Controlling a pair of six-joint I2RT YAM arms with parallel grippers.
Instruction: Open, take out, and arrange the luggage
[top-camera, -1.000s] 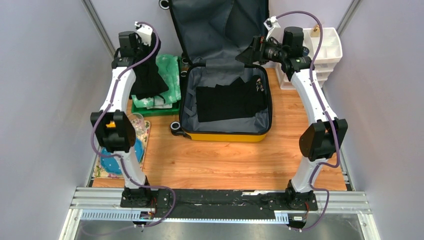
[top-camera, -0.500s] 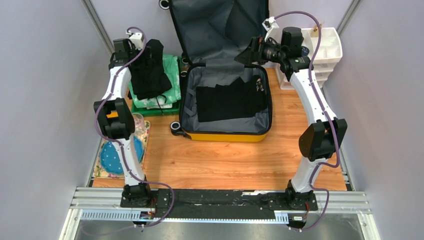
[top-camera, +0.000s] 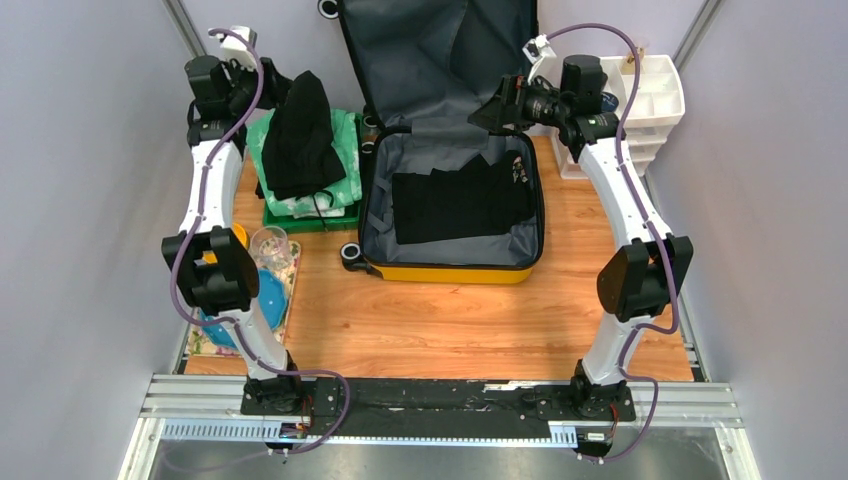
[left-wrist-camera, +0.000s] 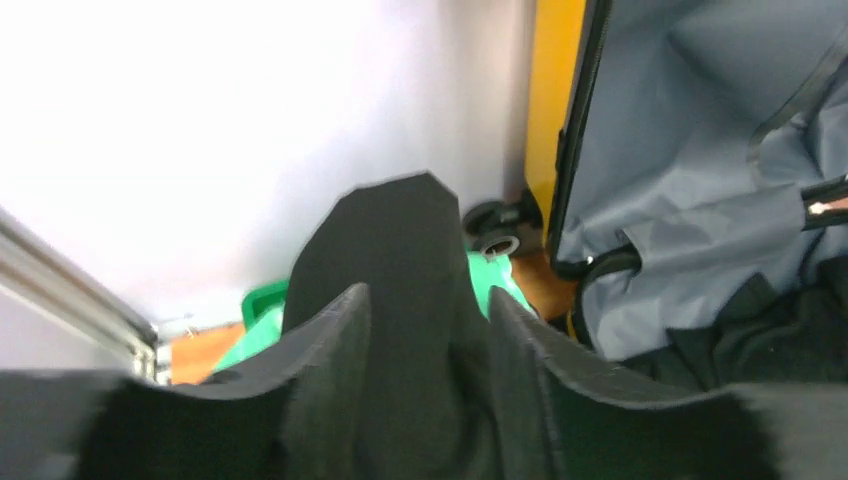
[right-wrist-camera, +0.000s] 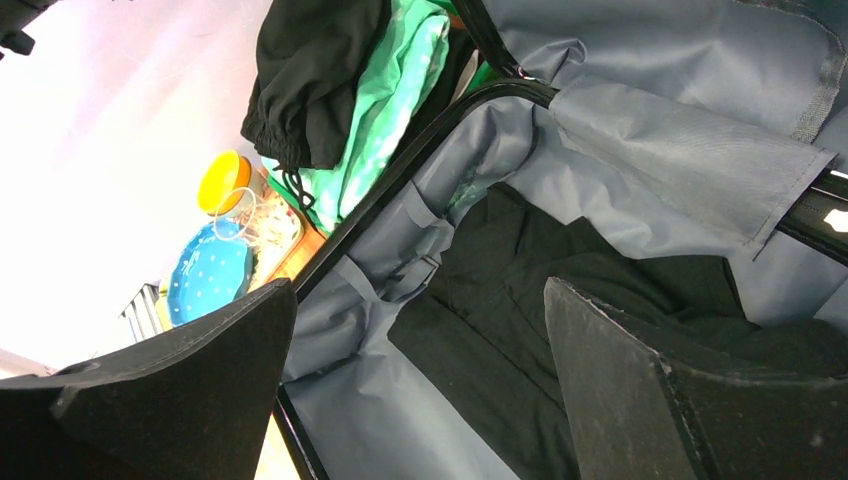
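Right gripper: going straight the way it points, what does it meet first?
The right gripper would probably meet the black garment on the green pile; depth unclear, so perhaps the wall beyond it.

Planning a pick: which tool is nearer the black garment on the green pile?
Left. The left tool is close beside the black garment; the right tool hangs over the open luggage.

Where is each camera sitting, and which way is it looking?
Top external: high above and behind the arms, looking down at the table; the left arm and right arm show whole, with the open luggage between them.
Left wrist: on the left arm, looking past the open left gripper at the black garment and the wall.
Right wrist: on the right arm, looking past the open right gripper into the luggage.
Shared: both wrist views show the grey lining and that black garment.
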